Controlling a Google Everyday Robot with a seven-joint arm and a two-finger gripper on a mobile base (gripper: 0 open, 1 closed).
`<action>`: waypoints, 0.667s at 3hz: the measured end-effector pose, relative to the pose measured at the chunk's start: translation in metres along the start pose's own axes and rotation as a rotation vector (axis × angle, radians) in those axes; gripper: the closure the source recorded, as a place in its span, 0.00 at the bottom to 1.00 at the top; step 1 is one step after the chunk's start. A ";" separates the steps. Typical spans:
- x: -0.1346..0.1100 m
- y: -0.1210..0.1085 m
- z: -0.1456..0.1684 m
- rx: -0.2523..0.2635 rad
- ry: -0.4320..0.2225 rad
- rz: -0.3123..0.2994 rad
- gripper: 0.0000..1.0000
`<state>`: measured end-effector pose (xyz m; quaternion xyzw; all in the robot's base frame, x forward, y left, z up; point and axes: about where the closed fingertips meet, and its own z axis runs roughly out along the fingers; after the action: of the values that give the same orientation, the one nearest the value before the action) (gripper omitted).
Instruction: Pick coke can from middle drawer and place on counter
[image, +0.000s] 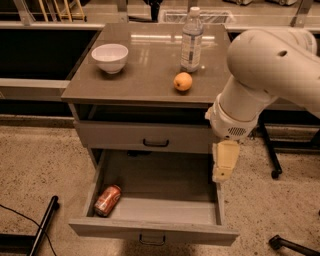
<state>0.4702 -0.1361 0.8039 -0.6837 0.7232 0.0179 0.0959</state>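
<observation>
Here, the end effector hangs pointing downward from the bulky white arm, which enters from the right of the view. It sits at the right side of the cabinet, over the right wall of the middle drawer and just below the level of the upper drawer front. Whether it is open or closed cannot be told from this angle.

The middle drawer is pulled fully out toward the viewer, showing its plain grey floor and a small dark handle on its front. The coke can lies on its side in the drawer's front left corner, close to the left wall, with its top turned toward the front. It is well apart from the end effector, across the width of the drawer.

Above, the upper drawer front is shut and carries a black handle. The counter bears three things: a white bowl toward the back left, an upright clear bottle toward the back right, and a round orange fruit just in front of the bottle. The cabinet stands on a speckled floor.
</observation>
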 end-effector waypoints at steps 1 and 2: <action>-0.010 -0.004 0.003 -0.005 -0.015 -0.040 0.00; -0.076 -0.027 0.038 0.000 -0.118 -0.204 0.00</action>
<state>0.5047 -0.0568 0.7823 -0.7515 0.6429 0.0484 0.1396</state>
